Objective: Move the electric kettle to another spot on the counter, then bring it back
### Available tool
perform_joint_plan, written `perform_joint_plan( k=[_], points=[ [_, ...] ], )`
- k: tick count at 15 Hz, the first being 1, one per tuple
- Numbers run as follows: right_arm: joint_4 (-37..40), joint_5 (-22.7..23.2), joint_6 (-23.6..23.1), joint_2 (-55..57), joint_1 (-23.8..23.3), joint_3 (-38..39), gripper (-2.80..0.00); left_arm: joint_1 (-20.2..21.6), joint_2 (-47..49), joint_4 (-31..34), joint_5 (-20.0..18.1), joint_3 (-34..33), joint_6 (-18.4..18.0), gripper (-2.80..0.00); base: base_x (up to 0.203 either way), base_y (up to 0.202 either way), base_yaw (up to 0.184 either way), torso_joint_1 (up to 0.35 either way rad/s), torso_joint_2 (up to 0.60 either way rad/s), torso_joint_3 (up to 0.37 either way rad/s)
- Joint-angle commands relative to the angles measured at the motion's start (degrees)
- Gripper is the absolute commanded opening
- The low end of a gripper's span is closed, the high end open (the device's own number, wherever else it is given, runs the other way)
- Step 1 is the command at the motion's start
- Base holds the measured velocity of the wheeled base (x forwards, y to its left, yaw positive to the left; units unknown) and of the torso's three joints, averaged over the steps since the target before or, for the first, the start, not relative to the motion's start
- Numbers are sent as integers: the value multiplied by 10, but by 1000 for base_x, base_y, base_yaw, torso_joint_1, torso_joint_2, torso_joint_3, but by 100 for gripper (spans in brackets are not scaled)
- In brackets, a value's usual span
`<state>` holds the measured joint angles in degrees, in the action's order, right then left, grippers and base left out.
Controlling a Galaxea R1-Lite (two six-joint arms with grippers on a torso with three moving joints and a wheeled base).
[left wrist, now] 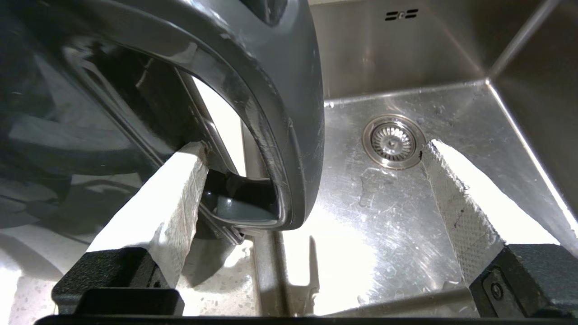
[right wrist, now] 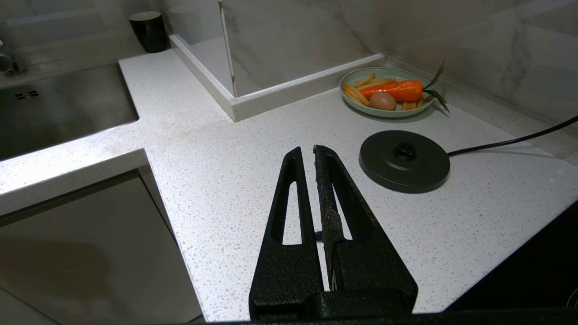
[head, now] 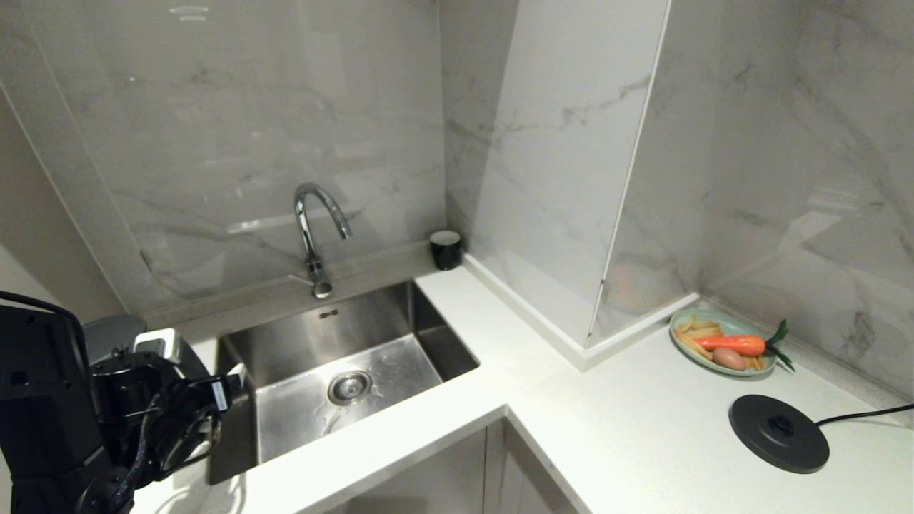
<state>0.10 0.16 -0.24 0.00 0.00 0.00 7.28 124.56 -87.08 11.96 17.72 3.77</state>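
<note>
Kettle sitting left of the sink, grip off.
The left gripper [left wrist: 311, 189] is hanging spread wide, straddling the electric kettle [head: 39, 400] handle without pinching it; the right gripper [right wrist: 311, 153] is hovering closed and empty over the counter [right wrist: 235, 180].

Left end effector [left wrist: 311, 180] spread wide, right end effector [right wrist: 308, 153] closed, parked
</note>
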Motion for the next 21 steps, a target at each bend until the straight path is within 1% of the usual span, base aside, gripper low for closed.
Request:
perform_joint_plan(
  k=[1, 3, 8, 10, 13, 15, 18, 19, 21],
  points=[
    [0, 0, 0, 0, 0, 0, -280, 0, -8, -6, 1, -4, 0, 0, 0, 0, 0, 0, 0, 0],
    [0, 0, 0, 0, 0, 0, -280, -1, -14, -6, 1, -20, 2, 0, 0, 0, 0, 0, 0, 0],
    [0, 0, 0, 0, 0, 0, -280, -1, -38, -6, -2, -65, 26, 0, 0, 0, 0, 0, 0, 0],
    [0, 0, 0, 0, 0, 0, -280, -14, -79, -6, -14, -113, 28, 0, 0, 0, 0, 0, 0, 0],
    [0, 0, 0, 0, 0, 0, -280, -57, -153, -6, -29, -170, 36, 0, 0, 0, 0, 0, 0, 0],
    [0, 0, 0, 0, 0, 0, -280, -86, -200, -6, -27, -175, 47, 0, 0, 0, 0, 0, 0, 0],
    [0, 0, 0, 0, 0, 0, -280, -158, -277, 2, -25, -176, 50, 0, 0, 0, 0, 0, 0, 0],
    [0, 0, 0, 0, 0, 0, -280, -172, -286, 4, -22, -176, 50, 0, 0, 0, 0, 0, 0, 0],
    [0, 0, 0, 0, 0, 0, -280, -185, -300, 4, -10, -176, 44, 0, 0, 0, 0, 0, 0, 0]
  ],
)
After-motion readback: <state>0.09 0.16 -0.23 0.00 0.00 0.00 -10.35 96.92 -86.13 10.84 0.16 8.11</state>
